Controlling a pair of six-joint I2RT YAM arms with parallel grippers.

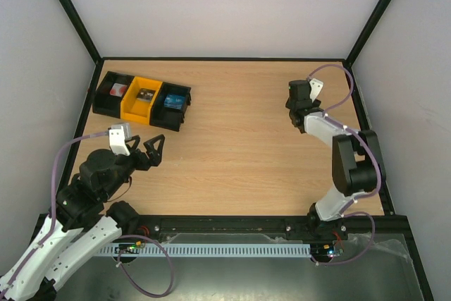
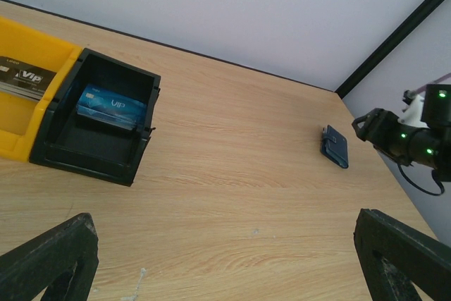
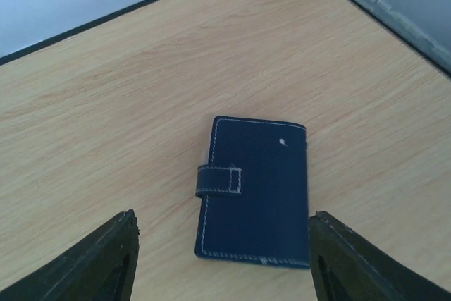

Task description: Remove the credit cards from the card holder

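The card holder [image 3: 254, 189] is a small dark blue wallet with white stitching. It lies closed on the wood table, its tab fastened on the left edge. My right gripper [image 3: 222, 266] is open and hovers above and in front of it, one finger on each side, touching nothing. The left wrist view shows the card holder [image 2: 334, 146] far right, beside the right gripper [image 2: 394, 135]. In the top view the right gripper [image 1: 299, 100] hides it. My left gripper [image 1: 144, 149] is open and empty at the near left, over bare table [image 2: 225, 266]. No cards show at the holder.
A row of bins [image 1: 141, 100] stands at the back left. The black right bin holds a blue VIP card [image 2: 109, 106], the yellow bin [image 2: 28, 54] a dark VIP card [image 2: 21, 79]. Black frame rails and pale walls border the table.
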